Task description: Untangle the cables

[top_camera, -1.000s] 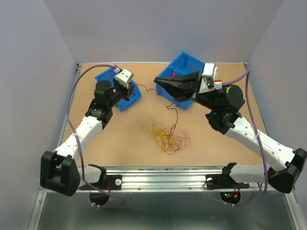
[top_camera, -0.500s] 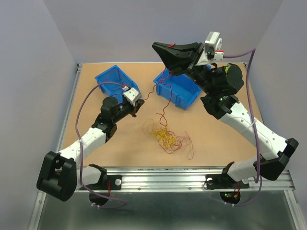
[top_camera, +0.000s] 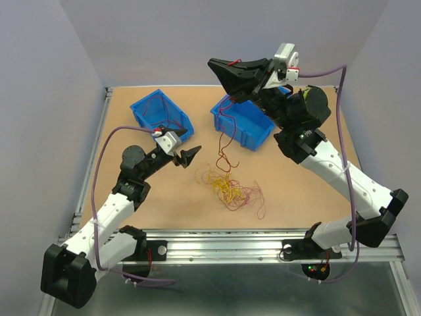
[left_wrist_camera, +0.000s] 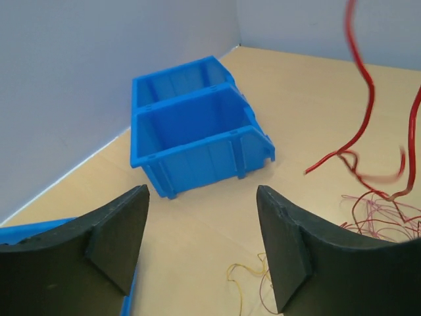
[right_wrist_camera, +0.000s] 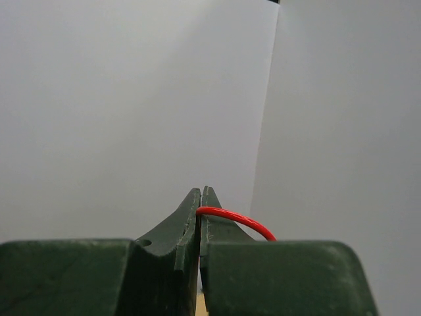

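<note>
The cables (top_camera: 230, 191) lie as a loose red, orange and yellow tangle on the table's middle. One red cable (top_camera: 222, 158) hangs from my right gripper (top_camera: 214, 64), raised high above the bins, down to the tangle. In the right wrist view that gripper (right_wrist_camera: 200, 197) is shut on the red cable (right_wrist_camera: 237, 217), which arcs out to the right. My left gripper (top_camera: 186, 158) is well above the table, left of the tangle, open and empty. Its wrist view shows the open gripper (left_wrist_camera: 200, 243), the hanging red cable (left_wrist_camera: 362, 112) and a yellow strand (left_wrist_camera: 247, 276) on the table.
Two blue bins stand at the back: one at the left (top_camera: 161, 117) with a red wire in it, one in the middle (top_camera: 243, 122) below my right gripper. The left wrist view shows the middle bin (left_wrist_camera: 197, 131) ahead. Grey walls enclose the table.
My right gripper rose with the red cable. My left gripper let go of that cable's other end, opened wide and moved sideways above the table left of the tangle.
</note>
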Controlling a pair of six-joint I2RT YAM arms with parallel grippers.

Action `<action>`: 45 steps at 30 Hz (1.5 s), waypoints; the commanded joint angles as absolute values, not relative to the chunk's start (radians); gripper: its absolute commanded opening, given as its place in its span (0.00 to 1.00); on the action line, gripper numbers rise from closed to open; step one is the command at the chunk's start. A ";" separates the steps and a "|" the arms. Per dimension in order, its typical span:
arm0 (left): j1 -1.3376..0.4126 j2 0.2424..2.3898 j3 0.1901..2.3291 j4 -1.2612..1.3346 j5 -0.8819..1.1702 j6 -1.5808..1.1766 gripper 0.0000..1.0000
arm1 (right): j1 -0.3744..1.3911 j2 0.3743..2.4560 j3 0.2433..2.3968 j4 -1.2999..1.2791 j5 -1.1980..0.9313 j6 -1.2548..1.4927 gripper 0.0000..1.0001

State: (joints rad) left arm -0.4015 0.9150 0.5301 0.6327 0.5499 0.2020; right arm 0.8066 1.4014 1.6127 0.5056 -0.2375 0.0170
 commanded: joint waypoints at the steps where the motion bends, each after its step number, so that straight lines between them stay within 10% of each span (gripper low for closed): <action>1: -0.365 0.850 0.598 0.626 0.575 0.149 0.82 | 0.811 1.402 1.574 0.515 -0.212 -0.023 0.01; 5: -0.350 0.818 0.655 0.571 0.578 0.089 0.96 | 0.813 1.414 1.560 0.515 -0.224 -0.028 0.01; 27: -0.488 1.062 0.930 0.693 0.948 0.005 0.99 | 0.811 1.477 1.575 0.540 -0.258 0.040 0.01; 45: -0.563 1.319 1.072 0.802 0.402 -0.107 0.99 | 0.811 1.479 1.571 0.604 -0.347 0.133 0.01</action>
State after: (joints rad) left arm -0.5621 1.3254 0.9958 0.6842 0.5385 -0.0914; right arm 0.8066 1.4857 1.5677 0.5411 -0.3077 0.0868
